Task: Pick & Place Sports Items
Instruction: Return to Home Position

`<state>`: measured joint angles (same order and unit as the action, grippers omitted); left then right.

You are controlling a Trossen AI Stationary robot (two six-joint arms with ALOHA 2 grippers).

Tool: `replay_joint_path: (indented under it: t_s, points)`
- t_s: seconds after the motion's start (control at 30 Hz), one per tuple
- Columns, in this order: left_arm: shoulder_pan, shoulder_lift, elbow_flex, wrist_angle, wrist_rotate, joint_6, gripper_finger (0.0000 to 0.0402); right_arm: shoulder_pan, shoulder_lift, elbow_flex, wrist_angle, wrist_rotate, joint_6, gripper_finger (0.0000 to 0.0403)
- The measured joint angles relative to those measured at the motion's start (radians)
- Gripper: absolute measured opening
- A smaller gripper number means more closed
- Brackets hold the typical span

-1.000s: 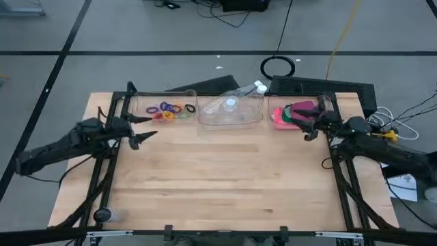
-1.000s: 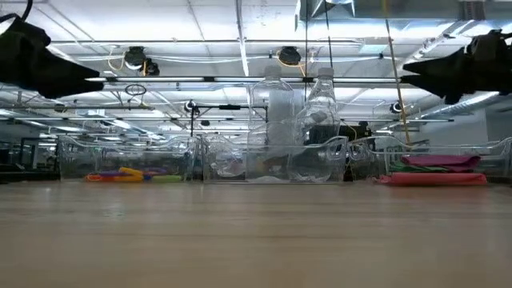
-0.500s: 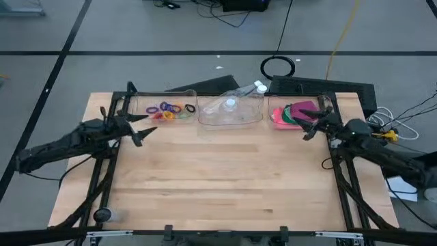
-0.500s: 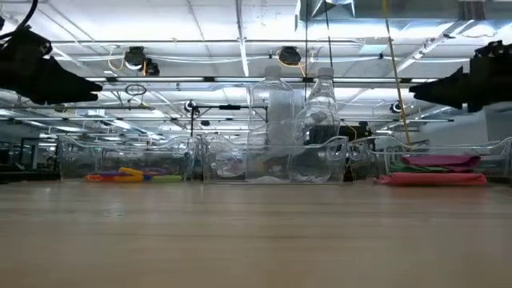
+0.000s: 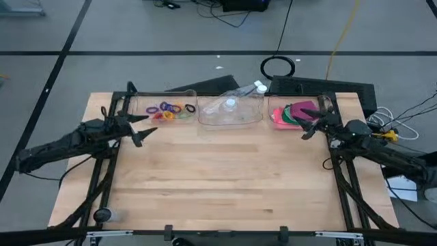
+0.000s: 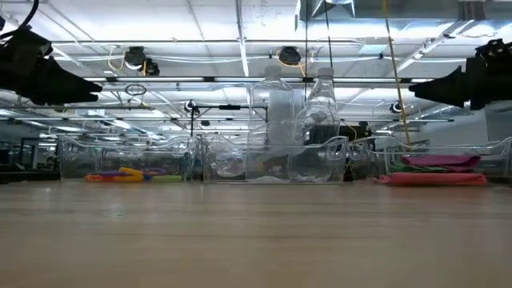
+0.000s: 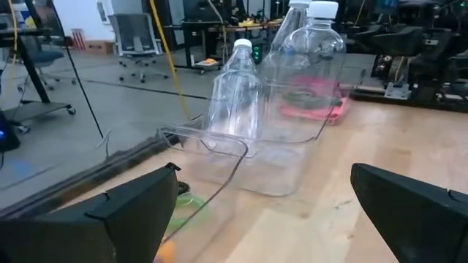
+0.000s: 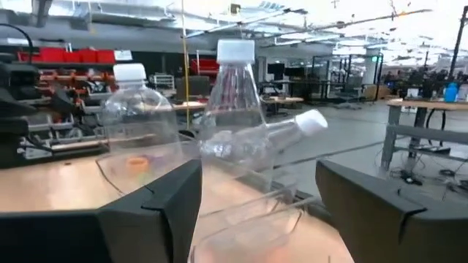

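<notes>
The rings (image 5: 171, 111) lie in the left bin (image 5: 145, 108) and the flat pieces (image 5: 293, 113) in the right bin (image 5: 276, 102), so sorting looks done. The left claw (image 5: 138, 130) and right claw (image 5: 306, 126) hang wide open, empty, near the table's (image 5: 218, 178) sides.

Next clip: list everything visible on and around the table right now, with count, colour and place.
Light wooden table: one, tan, centre.
Transparent plastic bins: three, clear, in a row along the far edge.
Small elastic rings: several, too small to count; purple, orange, yellow, red, dark; left bin.
Clear plastic bottles: three, white caps; middle bin.
Flat soft pieces: stacked; pink, green and purple show; right bin.
Black cable coil: one, on the floor behind the table.
Left gripper: open, empty, near the ring bin.
Right gripper: open, empty, by the right bin.
</notes>
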<state>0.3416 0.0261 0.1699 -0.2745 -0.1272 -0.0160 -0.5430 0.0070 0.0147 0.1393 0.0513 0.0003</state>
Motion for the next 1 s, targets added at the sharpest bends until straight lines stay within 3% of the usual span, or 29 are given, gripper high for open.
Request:
replay_joint_path:
  t_s: [1.0]
  points:
    - [0.000, 0.000, 0.001, 0.003, 0.001, 0.012, 0.0335, 0.000, 0.005, -0.001, 0.009, 0.000, 0.014, 0.0197]
